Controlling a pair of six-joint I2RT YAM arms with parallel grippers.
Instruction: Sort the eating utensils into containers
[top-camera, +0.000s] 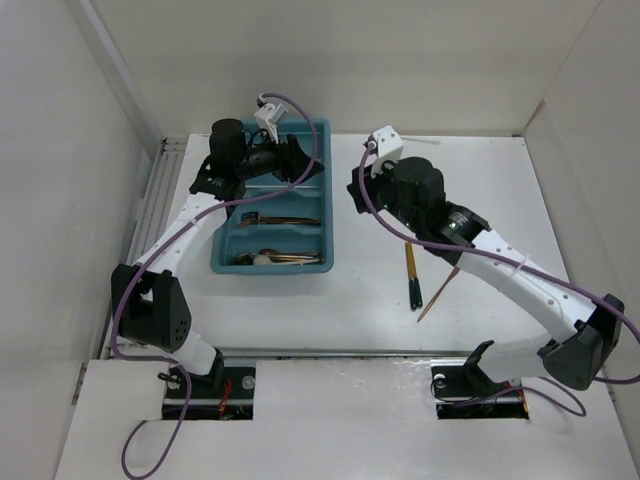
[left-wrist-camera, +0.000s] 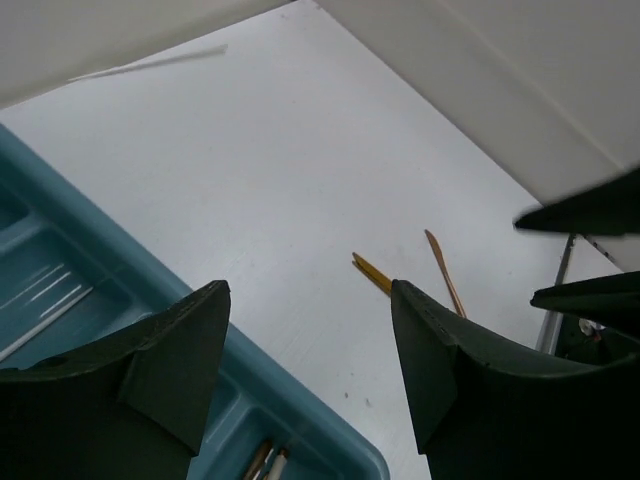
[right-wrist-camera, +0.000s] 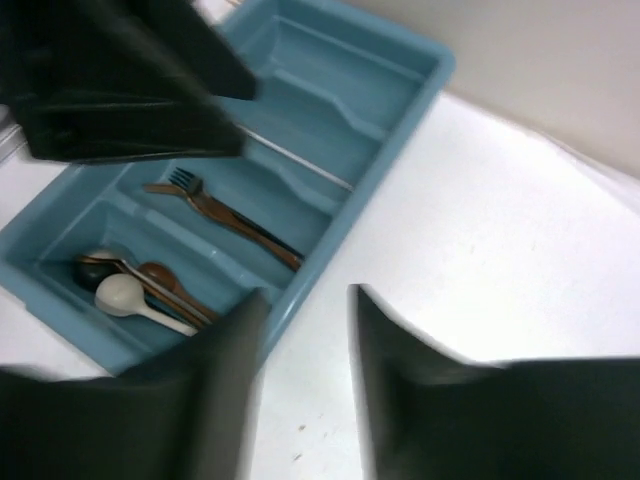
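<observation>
Left gripper (left-wrist-camera: 308, 292) hangs over the tray's (right-wrist-camera: 320, 90) far end with its 2 fingers spread wide and nothing between them, an empty hand parked above the compartments where it would let go of a piece. Under and to the left of those fingers, thin silver chopsticks (left-wrist-camera: 42, 300) lie lengthwise in their own slot, which looks like the point of the job: 1 kind per channel. Over to the right gripper (right-wrist-camera: 307, 296): its fingers are blurred, with a narrow gap showing between them and nothing pinched. It sits above bare table (top-camera: 300, 320) just beside the tray's long wall, camera tilted toward the tray. Ahead and left of its fingers, a copper fork (right-wrist-camera: 225, 212) rests along the middle slot, and the spoons (right-wrist-camera: 140, 290), copper ones and a pale round-bowled one, are bunched in the nearest slot with their bowls together. Not everything is in. On the table, well apart from both sets of fingers and on the right arm's side, a green-and-gold pair (top-camera: 411, 275) lies next to a slim copper stick (top-camera: 440, 292). I judge those 2 items and a thin pale stick by the back wall are what remains, and the right gripper is the better placed to fetch them.
</observation>
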